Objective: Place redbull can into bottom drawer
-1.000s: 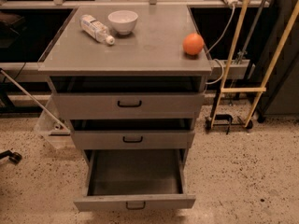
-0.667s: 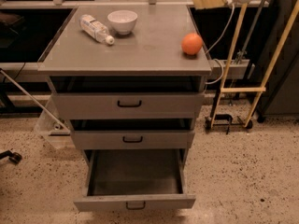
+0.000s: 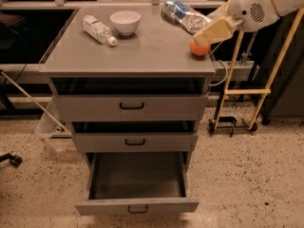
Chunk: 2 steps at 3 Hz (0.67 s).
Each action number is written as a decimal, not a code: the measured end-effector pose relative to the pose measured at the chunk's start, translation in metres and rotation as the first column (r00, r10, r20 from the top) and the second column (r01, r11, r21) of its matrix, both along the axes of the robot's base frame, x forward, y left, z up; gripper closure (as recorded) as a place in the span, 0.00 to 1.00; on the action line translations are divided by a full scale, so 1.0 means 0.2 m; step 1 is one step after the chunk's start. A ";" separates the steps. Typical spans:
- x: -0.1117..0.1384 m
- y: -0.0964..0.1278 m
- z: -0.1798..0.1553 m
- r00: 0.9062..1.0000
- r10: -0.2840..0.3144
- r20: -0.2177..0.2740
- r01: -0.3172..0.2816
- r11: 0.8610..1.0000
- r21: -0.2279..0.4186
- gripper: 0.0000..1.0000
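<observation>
Silver-blue metal, the can (image 3: 180,14) hangs tilted above the back right part of the surface (image 3: 142,51), gripped by one end in the jaws of the gripper (image 3: 203,26). The bottom drawer (image 3: 137,177) stands pulled open well below, at the front. If the hold is only on that end, the can could slip on the way down, or swing into the orange ball (image 3: 198,49) at the right edge. How far the jaws reach along the can is hidden, and they partly cover the ball.
</observation>
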<state>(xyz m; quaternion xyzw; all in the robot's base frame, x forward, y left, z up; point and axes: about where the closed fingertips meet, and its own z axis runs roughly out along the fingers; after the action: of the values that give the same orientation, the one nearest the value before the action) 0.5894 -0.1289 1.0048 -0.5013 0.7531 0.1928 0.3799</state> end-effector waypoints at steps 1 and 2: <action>0.00 0.00 0.00 1.000 0.000 0.000 0.000 1.000 0.000 1.00; -0.02 0.03 -0.12 0.999 -0.044 -0.028 0.042 0.997 -0.069 1.00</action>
<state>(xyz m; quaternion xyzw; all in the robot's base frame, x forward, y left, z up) 0.5862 -0.1237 0.9808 -0.4948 0.7753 0.1663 0.3556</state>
